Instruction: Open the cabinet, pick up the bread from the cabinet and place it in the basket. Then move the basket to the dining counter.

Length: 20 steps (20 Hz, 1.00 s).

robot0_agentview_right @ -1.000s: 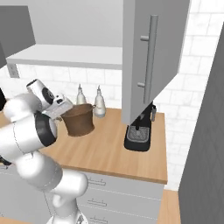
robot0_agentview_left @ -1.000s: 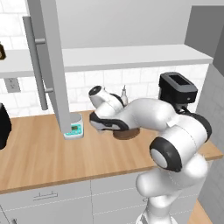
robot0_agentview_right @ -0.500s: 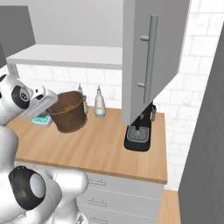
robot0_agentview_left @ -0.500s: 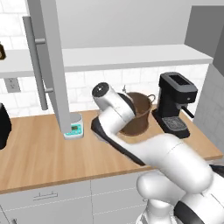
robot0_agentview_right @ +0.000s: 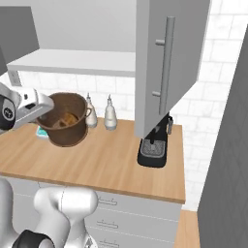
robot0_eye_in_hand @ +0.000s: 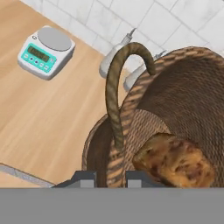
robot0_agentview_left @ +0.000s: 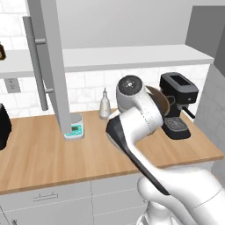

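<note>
The dark brown basket (robot0_agentview_right: pixel 68 120) hangs tilted just above the wood worktop, held by its rim. My gripper (robot0_agentview_right: pixel 46 104) is shut on that rim, next to one loop handle (robot0_eye_in_hand: pixel 114 83). Inside the basket lies the bread (robot0_eye_in_hand: pixel 175 159), a golden-brown crusty piece, also seen as the bread (robot0_agentview_right: pixel 68 118) from the right base. In the left base view my arm hides most of the basket (robot0_agentview_left: pixel 161 100); only a strip of its rim shows. The cabinet stands open, its door (robot0_agentview_left: pixel 55 66) swung out with a long bar handle. The dining counter is out of view.
A white-and-teal scale (robot0_eye_in_hand: pixel 46 51) sits on the worktop (robot0_agentview_right: pixel 106 160) near the tiled wall. Two pale bottles (robot0_agentview_right: pixel 110 114) stand behind the basket. A black coffee machine (robot0_agentview_left: pixel 178 110) occupies the right end, under the other open cabinet door (robot0_agentview_right: pixel 167 63). Grey drawers run below.
The basket has come up off the worktop with my gripper shut on its rim. My arm has swung upward and across, now covering most of the basket in the left base view.
</note>
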Tool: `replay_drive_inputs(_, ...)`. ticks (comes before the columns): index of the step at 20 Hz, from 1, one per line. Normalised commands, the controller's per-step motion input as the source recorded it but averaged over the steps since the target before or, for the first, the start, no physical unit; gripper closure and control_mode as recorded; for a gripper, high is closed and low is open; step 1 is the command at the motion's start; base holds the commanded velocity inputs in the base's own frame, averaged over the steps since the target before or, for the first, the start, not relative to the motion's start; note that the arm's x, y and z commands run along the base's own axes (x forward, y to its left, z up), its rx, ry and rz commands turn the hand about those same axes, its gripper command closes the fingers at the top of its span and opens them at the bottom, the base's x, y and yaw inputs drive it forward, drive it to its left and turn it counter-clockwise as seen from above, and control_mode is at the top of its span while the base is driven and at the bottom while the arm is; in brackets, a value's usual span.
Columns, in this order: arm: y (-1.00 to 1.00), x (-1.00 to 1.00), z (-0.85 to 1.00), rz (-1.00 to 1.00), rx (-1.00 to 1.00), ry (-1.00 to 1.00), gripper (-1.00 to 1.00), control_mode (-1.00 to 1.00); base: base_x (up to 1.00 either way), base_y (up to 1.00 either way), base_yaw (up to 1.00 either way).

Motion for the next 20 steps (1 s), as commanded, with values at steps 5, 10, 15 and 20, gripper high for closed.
replay_drive_inputs(5,0.00,-0.32,0.62,0.01,0.11,0.02,1.00,-1.00,0.00,0.00,0.00)
replay_drive_inputs(10,0.02,-0.14,0.45,0.02,0.02,0.06,1.00,-1.00,0.00,0.00,0.00)
replay_drive_inputs(15,0.00,-0.06,0.14,0.03,0.00,0.01,1.00,-1.00,0.00,0.00,0.00)
replay_drive_inputs(20,0.01,-0.05,0.36,0.00,-0.07,0.02,1.00,-1.00,0.00,0.00,0.00)
